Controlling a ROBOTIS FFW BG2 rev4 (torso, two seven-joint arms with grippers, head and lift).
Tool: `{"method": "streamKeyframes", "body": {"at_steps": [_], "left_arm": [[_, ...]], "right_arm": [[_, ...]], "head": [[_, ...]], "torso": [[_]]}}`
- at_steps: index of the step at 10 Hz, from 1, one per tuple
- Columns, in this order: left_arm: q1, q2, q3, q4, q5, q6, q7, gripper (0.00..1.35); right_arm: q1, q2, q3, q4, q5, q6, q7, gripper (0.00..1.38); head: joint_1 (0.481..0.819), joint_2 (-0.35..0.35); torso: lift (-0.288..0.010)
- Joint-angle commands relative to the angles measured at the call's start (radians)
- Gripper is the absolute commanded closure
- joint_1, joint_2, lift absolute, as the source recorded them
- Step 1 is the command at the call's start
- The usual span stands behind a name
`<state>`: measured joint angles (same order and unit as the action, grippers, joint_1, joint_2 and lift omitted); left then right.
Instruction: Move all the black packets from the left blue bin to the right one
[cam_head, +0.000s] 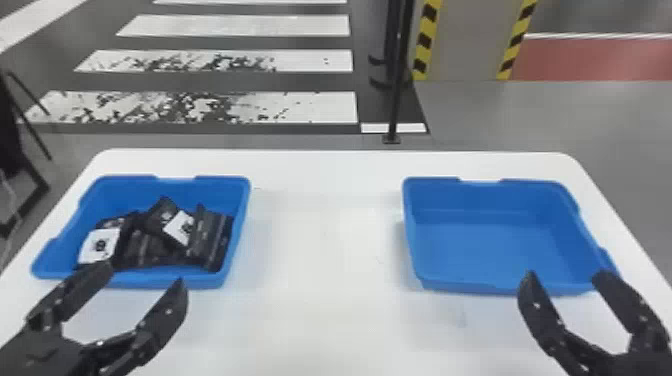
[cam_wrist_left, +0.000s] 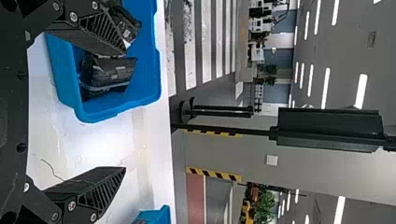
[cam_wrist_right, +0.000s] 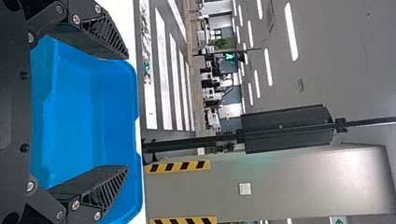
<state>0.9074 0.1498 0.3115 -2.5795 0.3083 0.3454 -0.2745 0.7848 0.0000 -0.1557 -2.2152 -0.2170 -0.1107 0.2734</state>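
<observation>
In the head view the left blue bin (cam_head: 65, 250) holds several black packets (cam_head: 150, 245), two with white labels, lying over one another. The right blue bin (cam_head: 480, 245) has a bare floor. My left gripper (cam_head: 145, 275) is open at the near edge of the left bin, nothing between its fingers. My right gripper (cam_head: 565, 275) stands open by the near edge of the right bin. The left wrist view has the left gripper (cam_wrist_left: 125, 109) open and packets (cam_wrist_left: 109, 74) in the bin; in the right wrist view the right gripper (cam_wrist_right: 128, 112) is open, the bin (cam_wrist_right: 79, 116) beyond it.
Both bins stand on a white table (cam_head: 325, 240), with a wide stretch of tabletop between them. Behind the table a thin black post (cam_head: 397, 90) rises from the floor, near a pillar with yellow and black striped edges (cam_head: 425, 45).
</observation>
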Motion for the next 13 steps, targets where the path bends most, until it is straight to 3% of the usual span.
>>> {"method": "streamKeyframes", "body": {"at_steps": [1, 5, 9, 13], "left_arm": [[-0.036, 0.001, 0.000, 0.028, 0.003, 0.003, 0.000, 0.19], [-0.183, 0.013, 0.000, 0.139, 0.011, 0.082, 0.000, 0.19], [-0.431, 0.070, -0.056, 0.315, 0.003, 0.136, 0.000, 0.19], [-0.547, 0.068, -0.060, 0.360, -0.083, 0.298, 0.017, 0.19]], "right_arm": [[0.000, 0.001, 0.000, 0.000, -0.004, 0.015, 0.001, 0.20], [0.000, 0.001, 0.014, -0.002, -0.010, 0.042, 0.001, 0.20], [-0.014, 0.001, 0.036, -0.002, -0.018, 0.057, 0.003, 0.20], [-0.019, 0.001, 0.042, 0.000, -0.022, 0.062, 0.004, 0.20]], "head": [[0.695, 0.016], [0.695, 0.040], [0.695, 0.080], [0.695, 0.094]], "torso": [[-0.185], [-0.185], [-0.185], [-0.185]]}}
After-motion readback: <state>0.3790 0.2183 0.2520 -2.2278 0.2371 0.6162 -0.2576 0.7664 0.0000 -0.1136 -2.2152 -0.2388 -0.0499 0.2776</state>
